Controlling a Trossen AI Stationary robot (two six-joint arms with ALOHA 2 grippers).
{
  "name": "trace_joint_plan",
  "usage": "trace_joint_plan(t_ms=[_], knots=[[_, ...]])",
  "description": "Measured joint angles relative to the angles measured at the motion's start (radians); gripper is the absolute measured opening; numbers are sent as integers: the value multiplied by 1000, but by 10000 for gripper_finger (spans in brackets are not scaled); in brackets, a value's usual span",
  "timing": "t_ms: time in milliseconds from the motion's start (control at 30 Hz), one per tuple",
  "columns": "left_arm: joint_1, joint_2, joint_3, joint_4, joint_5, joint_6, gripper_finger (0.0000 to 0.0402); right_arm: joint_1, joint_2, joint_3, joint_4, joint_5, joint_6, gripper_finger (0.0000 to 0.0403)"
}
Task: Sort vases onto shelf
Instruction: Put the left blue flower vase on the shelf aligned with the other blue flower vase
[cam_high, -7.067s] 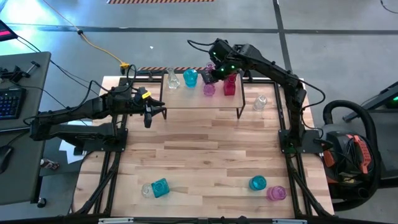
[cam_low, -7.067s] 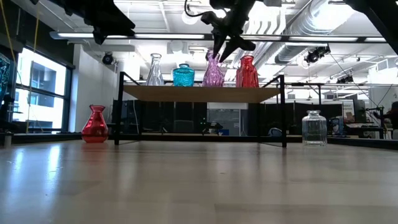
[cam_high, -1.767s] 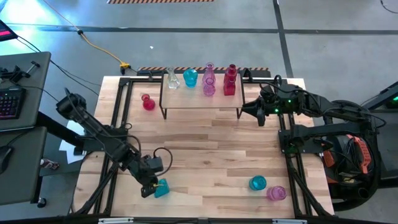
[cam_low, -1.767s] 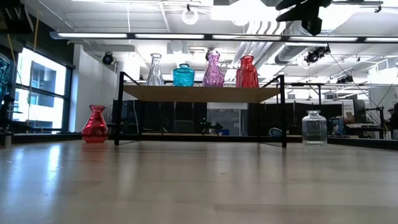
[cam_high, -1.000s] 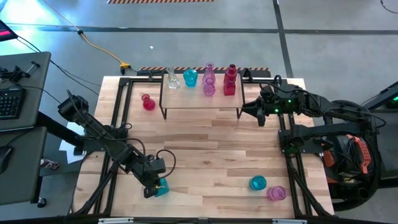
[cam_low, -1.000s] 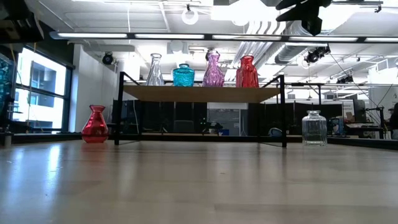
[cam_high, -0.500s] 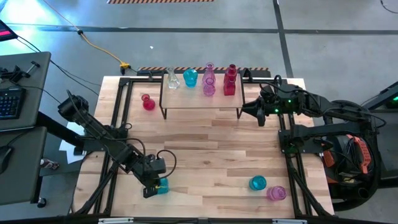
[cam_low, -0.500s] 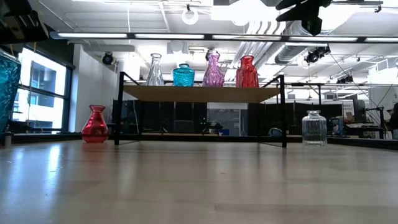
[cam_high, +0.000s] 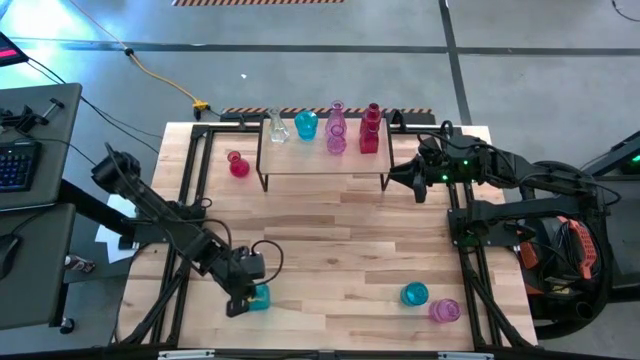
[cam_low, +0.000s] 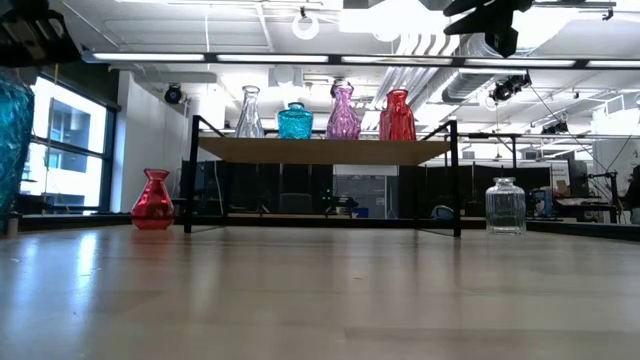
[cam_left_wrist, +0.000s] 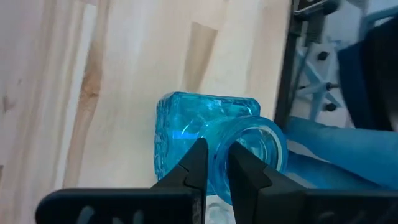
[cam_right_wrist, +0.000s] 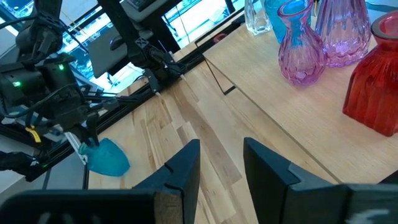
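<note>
The teal vase sat near the lower left of the table in the high view, and the left gripper was down on it. In the left wrist view the square teal vase filled the centre, and the two dark fingers were pinched on the rim of its round mouth, one on the outside and one inside the opening. In the low view the same vase showed as a tall teal shape at the far left edge.

The shelf stood at the upper centre of the high view. On its top stood six vases: a clear one, a teal one, two pink ones and two red ones. The low view showed four of them along the shelf top, above the black legs.

A small red vase stood on the table just left of the shelf, and in the low view it stood at the left. A clear jar stood to the right of the shelf in the low view. Near the lower right of the high view stood another teal vase with a pink vase just beside it.

The right gripper hung at the right end of the shelf, apart from every vase. In the right wrist view its fingers stood partly spread with nothing between them.
</note>
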Motion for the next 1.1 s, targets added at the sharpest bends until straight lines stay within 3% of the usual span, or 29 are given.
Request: trace_joint_plan(t_ms=[333,633,1100], knots=[[85,-70,0,-12,108,76,24,0,0,0,-1,-1,-4,103],[262,-113,9,-99,212,186,30,0,0,0,-4,-1,1,103],[614,-93,288,-399,154,520,28,0,0,0,-4,-5,-4,103]])
